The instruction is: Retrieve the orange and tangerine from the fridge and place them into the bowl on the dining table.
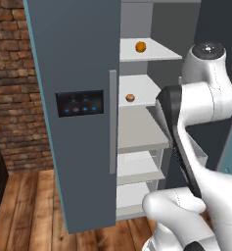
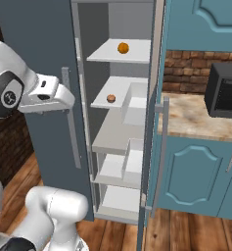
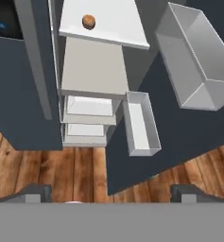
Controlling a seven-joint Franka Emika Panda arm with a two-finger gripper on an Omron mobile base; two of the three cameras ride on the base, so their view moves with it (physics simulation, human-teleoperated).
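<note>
While the fridge (image 1: 83, 122) stands with its right door swung open, the claw (image 3: 111, 191) is held well out in front of the shelves, aimed downward toward the wooden floor (image 3: 61, 170), its two finger tips spread to their widest with nothing between them. From the hand view, the tangerine (image 3: 88, 21) is seen far up and to the left of the claw's line, well apart from it, so a lift and a reach forward into the cabinet would be judged necessary. The tangerine is a small dull brownish-orange ball, resting near the front edge of the second white shelf (image 1: 137, 88). One shelf higher lies the orange (image 1: 141, 46), brighter, cleaner in colour and slightly larger, set further back. Being round, neither fruit offers a long axis to line up with. Of the two, the tangerine is judged the nearer to the claw, being lower and closer to the shelf's front.
</note>
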